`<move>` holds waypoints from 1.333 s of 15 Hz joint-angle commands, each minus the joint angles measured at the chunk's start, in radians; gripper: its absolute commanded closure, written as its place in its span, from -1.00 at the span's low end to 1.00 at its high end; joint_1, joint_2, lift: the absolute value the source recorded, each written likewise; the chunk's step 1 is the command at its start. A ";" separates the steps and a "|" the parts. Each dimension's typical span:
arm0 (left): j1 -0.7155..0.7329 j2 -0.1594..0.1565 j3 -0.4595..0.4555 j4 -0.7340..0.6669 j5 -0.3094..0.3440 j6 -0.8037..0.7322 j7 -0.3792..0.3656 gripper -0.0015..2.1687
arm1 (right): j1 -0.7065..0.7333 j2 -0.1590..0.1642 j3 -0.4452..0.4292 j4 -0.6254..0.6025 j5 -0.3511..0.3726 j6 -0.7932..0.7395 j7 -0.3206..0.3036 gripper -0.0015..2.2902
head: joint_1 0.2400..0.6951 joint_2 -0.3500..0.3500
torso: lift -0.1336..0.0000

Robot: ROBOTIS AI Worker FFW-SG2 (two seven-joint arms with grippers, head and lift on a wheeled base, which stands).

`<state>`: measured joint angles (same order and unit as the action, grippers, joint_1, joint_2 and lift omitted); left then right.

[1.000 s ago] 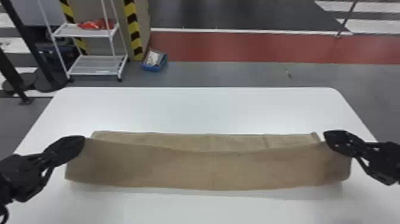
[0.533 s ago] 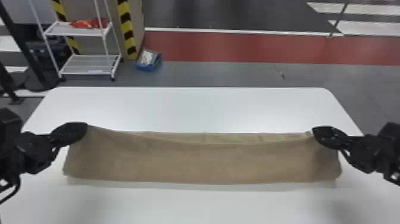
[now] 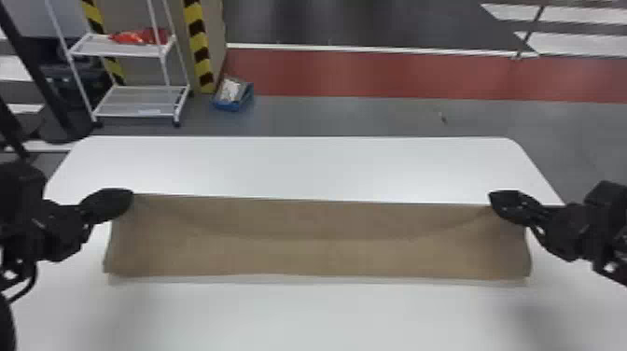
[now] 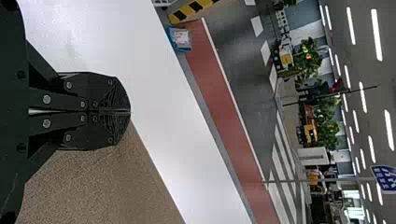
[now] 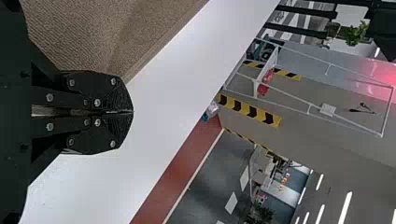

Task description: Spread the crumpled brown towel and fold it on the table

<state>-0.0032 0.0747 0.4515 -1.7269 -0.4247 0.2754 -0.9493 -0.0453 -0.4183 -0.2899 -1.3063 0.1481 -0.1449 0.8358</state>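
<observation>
The brown towel (image 3: 326,247) lies as a long, wide strip across the table, its far edge held by both corners. At its far left corner is my left gripper (image 3: 130,196), shut on the towel. My right gripper (image 3: 492,198) is shut on the far right corner. In the left wrist view, the fingers of the left gripper (image 4: 130,112) meet, with the towel (image 4: 107,186) beside them. In the right wrist view, the right gripper (image 5: 132,112) has its fingers together at the edge of the towel (image 5: 93,32).
The white table (image 3: 298,163) extends beyond the towel on its far and near sides. Past the far table edge, a white shelf rack (image 3: 140,100) and a blue box (image 3: 233,95) stand on the floor.
Both grippers have moved toward the table's far side, drawing the towel's held edge over its back part. The towel's near edge has also shifted slightly away in the head view.
</observation>
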 commanded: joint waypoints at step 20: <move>-0.058 0.019 -0.060 0.104 -0.048 -0.009 0.049 0.30 | -0.117 0.041 0.080 0.111 0.047 0.043 -0.080 0.29 | 1.00 -0.10 | -0.85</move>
<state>-0.0607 0.0913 0.3859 -1.6219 -0.4722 0.2662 -0.9005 -0.1623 -0.3790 -0.2064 -1.1947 0.2091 -0.0970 0.7562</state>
